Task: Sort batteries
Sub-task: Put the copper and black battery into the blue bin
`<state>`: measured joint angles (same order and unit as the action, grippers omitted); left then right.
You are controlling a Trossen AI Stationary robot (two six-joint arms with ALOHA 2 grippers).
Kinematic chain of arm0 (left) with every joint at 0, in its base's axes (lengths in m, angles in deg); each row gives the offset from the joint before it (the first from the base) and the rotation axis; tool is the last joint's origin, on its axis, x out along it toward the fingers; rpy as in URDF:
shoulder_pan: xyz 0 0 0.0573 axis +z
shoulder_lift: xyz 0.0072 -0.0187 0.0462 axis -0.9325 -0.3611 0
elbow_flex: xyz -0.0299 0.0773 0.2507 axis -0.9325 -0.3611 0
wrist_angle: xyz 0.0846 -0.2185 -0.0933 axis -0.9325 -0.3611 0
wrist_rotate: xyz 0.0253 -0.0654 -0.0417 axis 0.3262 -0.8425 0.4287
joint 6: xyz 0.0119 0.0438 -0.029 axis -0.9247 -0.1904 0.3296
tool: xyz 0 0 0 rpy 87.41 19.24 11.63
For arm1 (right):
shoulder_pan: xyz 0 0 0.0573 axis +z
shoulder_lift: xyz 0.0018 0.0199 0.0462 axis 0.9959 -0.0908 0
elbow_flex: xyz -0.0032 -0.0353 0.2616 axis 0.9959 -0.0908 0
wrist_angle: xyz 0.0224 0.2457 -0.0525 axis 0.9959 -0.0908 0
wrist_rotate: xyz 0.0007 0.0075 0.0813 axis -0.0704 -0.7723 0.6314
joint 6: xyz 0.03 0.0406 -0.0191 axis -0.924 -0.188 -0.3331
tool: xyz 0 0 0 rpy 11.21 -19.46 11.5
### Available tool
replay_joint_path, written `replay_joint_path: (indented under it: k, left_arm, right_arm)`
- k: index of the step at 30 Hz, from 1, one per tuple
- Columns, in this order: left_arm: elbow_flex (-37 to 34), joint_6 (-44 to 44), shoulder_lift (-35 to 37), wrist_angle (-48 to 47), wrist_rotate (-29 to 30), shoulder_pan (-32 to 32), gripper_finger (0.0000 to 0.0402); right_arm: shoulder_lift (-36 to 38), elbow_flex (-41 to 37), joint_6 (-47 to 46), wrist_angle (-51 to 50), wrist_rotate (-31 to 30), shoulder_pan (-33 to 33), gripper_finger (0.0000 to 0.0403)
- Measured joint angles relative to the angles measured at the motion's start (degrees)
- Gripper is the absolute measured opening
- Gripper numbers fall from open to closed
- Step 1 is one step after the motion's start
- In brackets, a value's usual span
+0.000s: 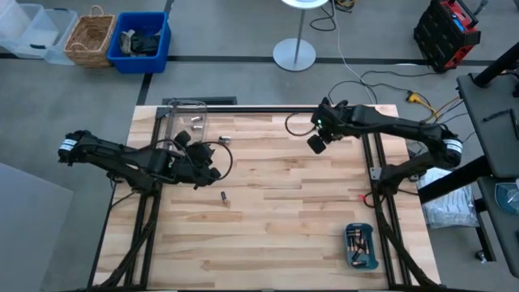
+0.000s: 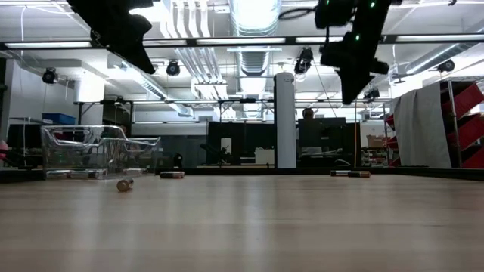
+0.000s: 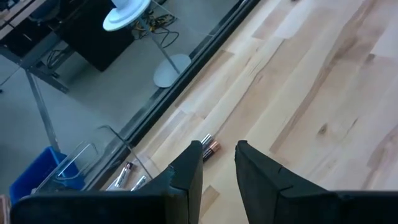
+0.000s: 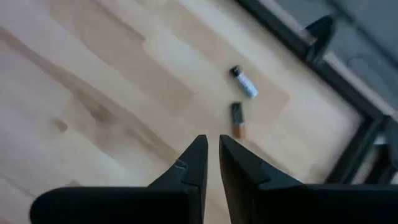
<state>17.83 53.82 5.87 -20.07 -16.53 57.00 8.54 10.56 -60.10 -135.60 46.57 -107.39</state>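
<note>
Here, the right gripper (image 4: 212, 144) is held nearly closed and empty above two small cylinder batteries (image 4: 239, 119); it should be opened wider and lowered straight.

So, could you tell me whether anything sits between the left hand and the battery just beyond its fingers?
Nothing visible does. The left hand hangs above bare wood, and the battery lies loose just ahead, outside the clear box.

Bright, even overhead light in high view; soft shadows under arms on the wooden table (image 1: 268, 235). Low view: ceiling strip lights (image 2: 302, 39) glare, foreground tabletop blurred w/ sheen. Right wrist view soft, motion-blurred; left wrist view sharper, fingers dark.
</note>
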Motion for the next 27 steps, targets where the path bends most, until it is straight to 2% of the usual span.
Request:
replay_joint_path:
  k: [4, 13, 22, 27]
  left_arm:
    - [0.0, -0.2, 0.0, -0.1, 0.0, 0.0, 0.0075]
    - [-0.2, -0.4, 0.0, -0.3, -0.1, 0.0, 0.0075]
    - [-0.2, -0.4, 0.0, -0.3, -0.1, 0.0, 0.0075]
    - [-0.2, -0.4, 0.0, -0.4, -0.1, 0.0, 0.0075]
  right_arm:
    - [-3.1, 0.0, 2.4, -0.1, 5.7, -4.4, 0.0034]
    - [-10.6, 0.0, 9.2, -0.8, 6.0, -11.5, 0.0034]
    - [-16.6, 0.0, 19.1, -0.6, 7.0, -15.1, 0.0034]
    - [-18.9, 0.0, 20.0, 0.0, 7.7, -15.7, 0.006]
